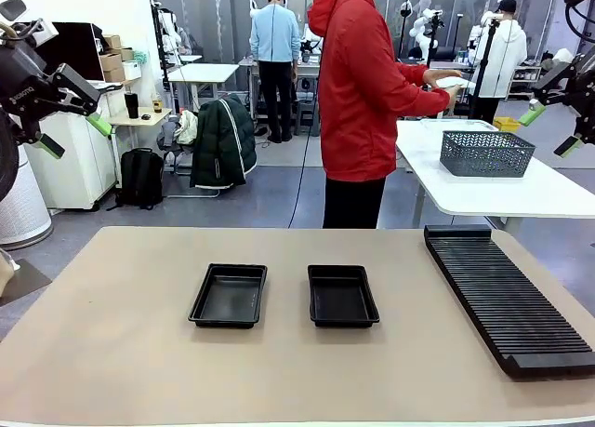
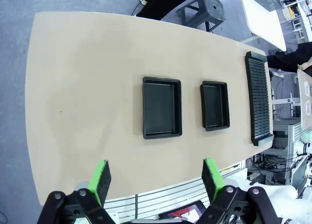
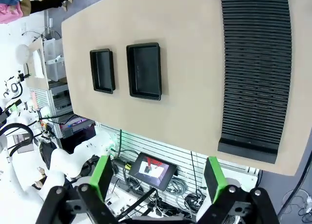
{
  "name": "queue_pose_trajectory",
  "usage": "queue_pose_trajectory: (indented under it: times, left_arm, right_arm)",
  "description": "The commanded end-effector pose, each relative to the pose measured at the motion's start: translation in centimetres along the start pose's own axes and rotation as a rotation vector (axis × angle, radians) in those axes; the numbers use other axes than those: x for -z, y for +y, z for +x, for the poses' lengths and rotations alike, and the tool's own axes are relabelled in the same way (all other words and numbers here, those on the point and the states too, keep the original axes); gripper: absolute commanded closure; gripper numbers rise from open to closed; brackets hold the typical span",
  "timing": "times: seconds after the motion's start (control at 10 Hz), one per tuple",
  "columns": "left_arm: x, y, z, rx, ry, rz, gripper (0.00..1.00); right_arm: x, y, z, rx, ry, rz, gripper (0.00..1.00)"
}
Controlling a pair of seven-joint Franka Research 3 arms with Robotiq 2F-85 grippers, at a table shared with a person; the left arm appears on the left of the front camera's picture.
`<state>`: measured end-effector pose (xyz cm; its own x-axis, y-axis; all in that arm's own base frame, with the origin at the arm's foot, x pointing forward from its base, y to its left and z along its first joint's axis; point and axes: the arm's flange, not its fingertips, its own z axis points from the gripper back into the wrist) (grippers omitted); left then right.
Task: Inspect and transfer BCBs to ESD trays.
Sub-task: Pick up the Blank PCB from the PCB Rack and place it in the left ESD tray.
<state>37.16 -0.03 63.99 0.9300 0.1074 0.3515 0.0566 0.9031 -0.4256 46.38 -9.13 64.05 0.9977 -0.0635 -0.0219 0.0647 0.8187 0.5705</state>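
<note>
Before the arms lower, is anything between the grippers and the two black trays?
Nothing visible does. Left ESD tray and right ESD tray sit empty on bare tabletop; the slotted rack lies apart to their right. Left gripper and right gripper hang open above.

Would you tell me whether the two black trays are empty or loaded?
Empty: the left tray and right tray show bare black floors.

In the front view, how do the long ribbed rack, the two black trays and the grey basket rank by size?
1. Ribbed rack, clearly largest.
2. Left tray and right tray, alike.
3. Basket looks similar to a tray, but it stands farther off, so unsure.
</note>
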Motion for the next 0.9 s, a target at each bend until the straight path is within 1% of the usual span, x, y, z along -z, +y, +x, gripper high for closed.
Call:
queue_pose_trajectory:
  times: [0.0, 0.2, 0.3, 0.4, 0.5, 0.8]
  left_arm:
    - [0.01, 0.00, 0.75, 0.003, 0.026, -0.041, 0.00]
    - [-0.24, -0.19, 0.85, 0.000, 0.053, -0.036, 0.00]
    - [-0.60, -0.21, 0.90, 0.003, 0.050, -0.038, 0.00]
    - [-0.96, -0.37, 0.71, 0.023, 0.068, -0.018, 0.00]
    - [-0.02, -0.30, 0.57, 0.003, 0.033, -0.005, 0.00]
    - [-0.02, -0.30, 0.57, 0.003, 0.033, -0.005, 0.00]
  right_arm:
    - [-0.12, 0.41, -0.28, -0.005, -0.053, 0.029, 0.00]
    - [-0.40, 0.40, -0.34, -0.012, -0.069, 0.023, 0.00]
    - [-0.57, 0.28, -0.33, -0.012, -0.075, 0.024, 0.00]
    - [-0.81, 0.32, -0.52, -0.015, -0.114, -0.020, 0.00]
    - [-0.88, 0.41, -0.15, -0.010, -0.046, 0.001, 0.00]
    - [-0.88, 0.41, -0.15, -0.010, -0.046, 0.001, 0.00]
